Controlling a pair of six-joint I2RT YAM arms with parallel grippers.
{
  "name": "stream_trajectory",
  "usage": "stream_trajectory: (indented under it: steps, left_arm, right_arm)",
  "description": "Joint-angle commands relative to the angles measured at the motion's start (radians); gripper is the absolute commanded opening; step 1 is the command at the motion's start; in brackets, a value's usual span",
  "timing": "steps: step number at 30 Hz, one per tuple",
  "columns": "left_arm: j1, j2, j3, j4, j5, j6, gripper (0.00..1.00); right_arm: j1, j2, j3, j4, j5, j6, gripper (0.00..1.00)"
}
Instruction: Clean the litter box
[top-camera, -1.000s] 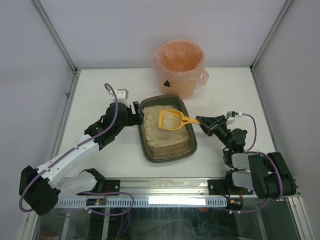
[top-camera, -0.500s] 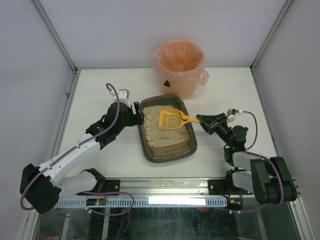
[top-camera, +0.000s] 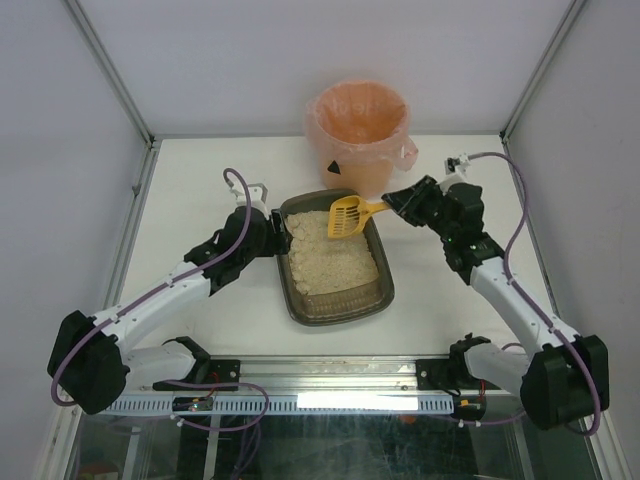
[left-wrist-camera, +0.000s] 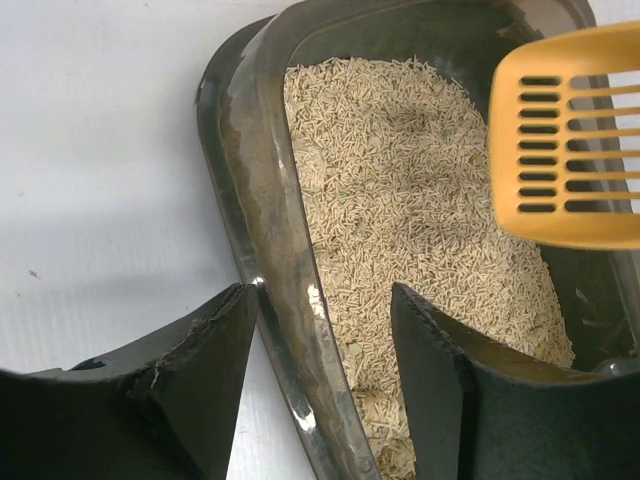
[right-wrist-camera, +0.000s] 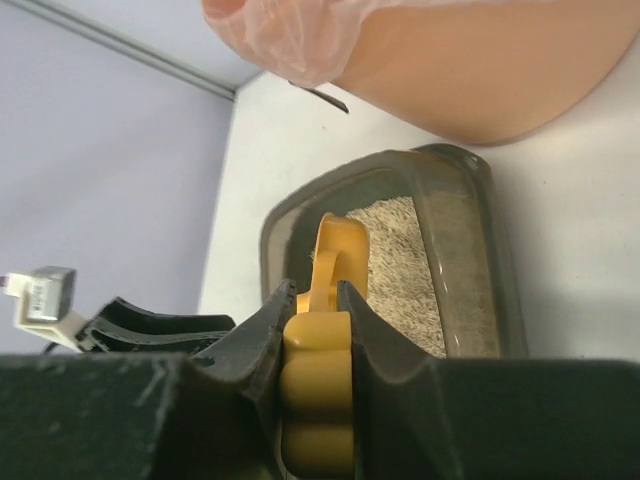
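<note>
The litter box (top-camera: 340, 310) is a dark translucent tray with beige litter (top-camera: 330, 262), at the table's middle. My right gripper (top-camera: 392, 205) is shut on the handle of the yellow slotted scoop (top-camera: 345, 215) and holds it tilted above the box's far end, near the bin. The right wrist view shows the handle (right-wrist-camera: 318, 370) clamped between the jaws of my right gripper (right-wrist-camera: 315, 295), with the box (right-wrist-camera: 455, 250) beyond. My left gripper (top-camera: 278, 232) is open and straddles the box's left rim (left-wrist-camera: 265, 200); one finger is outside, one over the litter. The scoop's head (left-wrist-camera: 570, 140) hangs above the litter.
A round bin with a pink liner (top-camera: 358, 135) stands just behind the litter box; it also shows in the right wrist view (right-wrist-camera: 480, 70). White walls and metal frame posts enclose the table on three sides.
My right arm has lifted and swung the scoop from the box's middle to its far end, near the bin. My left gripper has stayed at the left rim, its arm shifting slightly.
</note>
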Motion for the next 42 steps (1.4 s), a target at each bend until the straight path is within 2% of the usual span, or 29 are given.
stream_trajectory:
  steps: [1,7,12,22,31,42]
  left_arm:
    - [0.014,0.022,-0.007,0.08,0.028,-0.019,0.57]
    - [0.016,0.05,-0.017,0.102,0.034,-0.017,0.5]
    - [0.016,0.085,-0.018,0.101,0.039,-0.012,0.47]
    - [0.014,0.174,-0.027,0.099,0.065,-0.025,0.39]
    - [0.015,0.223,-0.029,0.125,0.11,-0.02,0.37]
    - [0.014,0.246,-0.013,0.128,0.119,-0.009,0.34]
  right_arm:
    - [0.11,0.095,0.161,-0.249,0.174,-0.237,0.0]
    - [0.255,0.227,0.352,-0.373,0.328,-0.359,0.0]
    - [0.309,0.346,0.444,-0.418,0.337,-0.386,0.0]
    - [0.347,0.486,0.408,-0.344,0.251,-0.282,0.0]
    - [0.367,0.521,0.205,-0.124,0.152,-0.081,0.0]
    - [0.4,0.625,-0.026,0.386,0.017,0.187,0.0]
